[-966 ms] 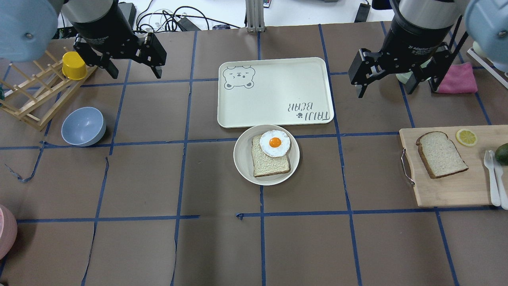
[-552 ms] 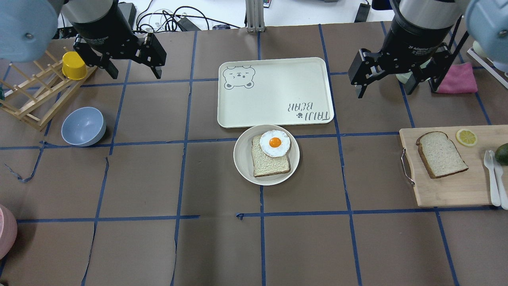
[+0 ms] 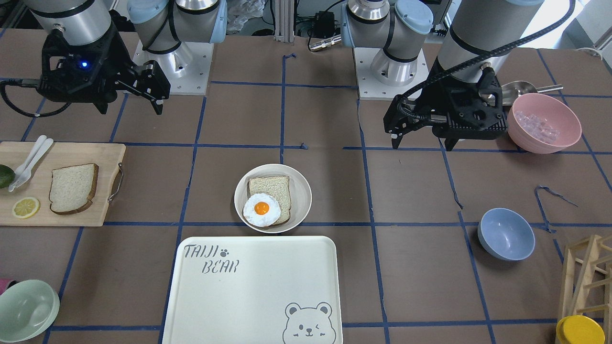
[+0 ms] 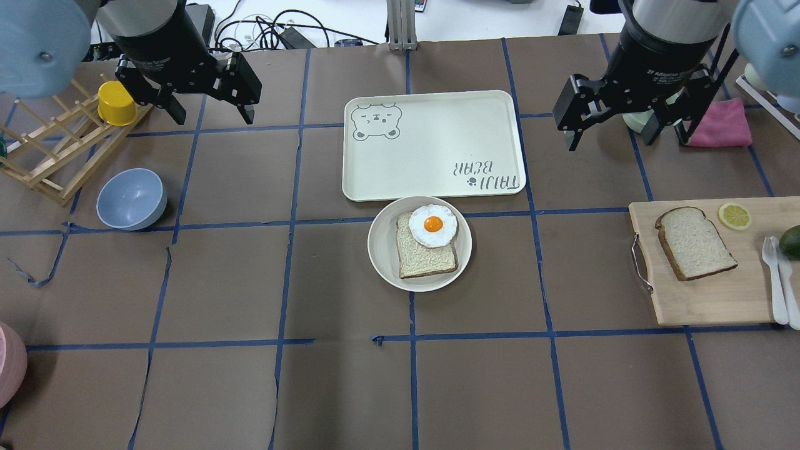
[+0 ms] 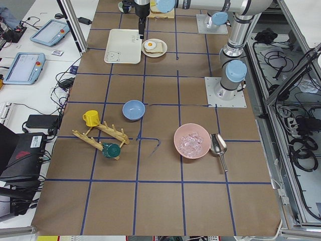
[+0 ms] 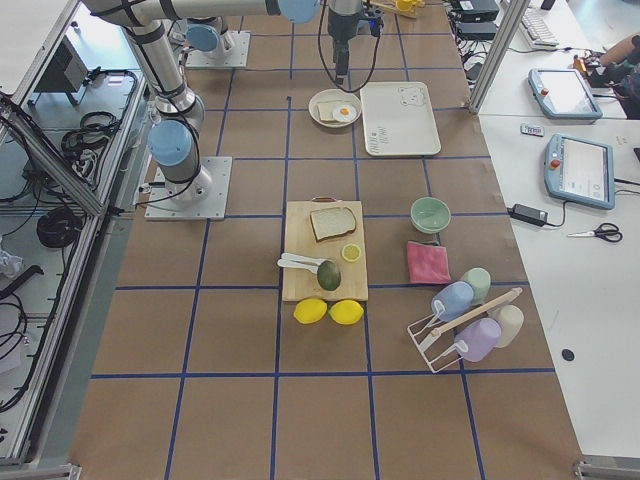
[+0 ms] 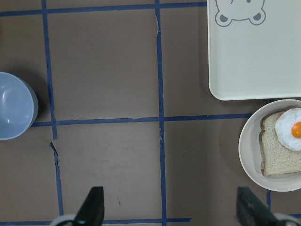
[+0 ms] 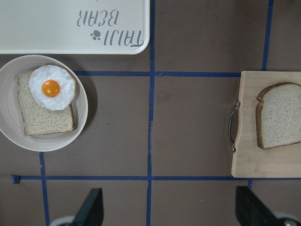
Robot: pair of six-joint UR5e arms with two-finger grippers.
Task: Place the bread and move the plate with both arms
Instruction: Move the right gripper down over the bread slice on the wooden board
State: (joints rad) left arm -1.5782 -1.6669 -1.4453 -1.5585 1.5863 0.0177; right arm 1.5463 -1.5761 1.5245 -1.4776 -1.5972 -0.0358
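**Both grippers up in the air, bread sitting on the board**

Starting closest to the robot: the left gripper and the right gripper both hang well above the table. Each has its jaws spread wide with nothing between them. The wrist cams back that up, you just see bare fingers at the bottom edge with table in between.

Further out, the plate sits mid-table, touching neither gripper. It's already got a smaller slice on it, with a fried egg lying over that slice's far corner.

About level with it, off on the robot's right, is the wooden cutting board. The bread, the dark-crusted one, lies flat there near the handle end, with a lemon slice just beside it. Over on the left side there's a blue bowl.

Farthest out, the bear tray sits just past the plate, and its near edge looks like it touches the plate's rim or close to it.
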